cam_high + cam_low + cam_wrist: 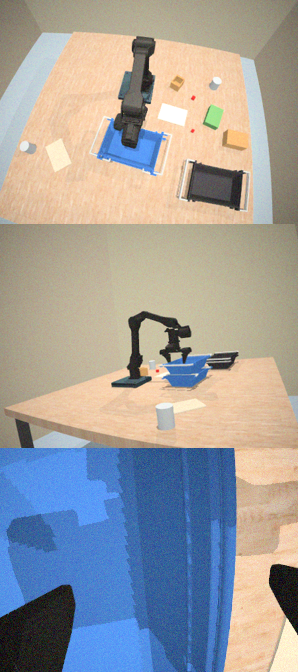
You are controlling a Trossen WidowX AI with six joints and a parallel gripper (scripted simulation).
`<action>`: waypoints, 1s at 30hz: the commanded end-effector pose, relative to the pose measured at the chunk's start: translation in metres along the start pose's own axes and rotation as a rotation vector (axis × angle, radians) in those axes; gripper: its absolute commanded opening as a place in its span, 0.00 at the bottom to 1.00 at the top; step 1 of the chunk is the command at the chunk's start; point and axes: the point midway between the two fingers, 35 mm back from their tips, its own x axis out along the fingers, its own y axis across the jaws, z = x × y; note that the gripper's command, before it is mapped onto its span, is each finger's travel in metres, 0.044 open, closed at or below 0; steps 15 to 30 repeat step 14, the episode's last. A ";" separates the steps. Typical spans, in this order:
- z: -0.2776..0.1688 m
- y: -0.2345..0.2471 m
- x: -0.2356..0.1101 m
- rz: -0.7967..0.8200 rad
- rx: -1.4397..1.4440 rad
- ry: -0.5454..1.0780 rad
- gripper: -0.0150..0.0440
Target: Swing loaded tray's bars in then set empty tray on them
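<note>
A white cylinder stands by the table's near edge, a pale card just behind it. Past them, mid-table, two blue trays are stacked: the upper blue tray rests above the lower blue tray, tilted slightly. The gripper hangs directly over the upper tray's arm-side wall, fingers spread wide on either side of it and gripping nothing. A dark tray lies farther back, toward the far right corner.
</note>
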 end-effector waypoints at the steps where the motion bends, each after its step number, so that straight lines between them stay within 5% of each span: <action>1: 0.000 0.003 -0.020 0.004 0.000 0.002 1.00; 14: 0.001 -0.001 -0.086 0.001 0.001 0.004 1.00; 30: 0.001 -0.001 -0.086 0.001 0.001 0.004 1.00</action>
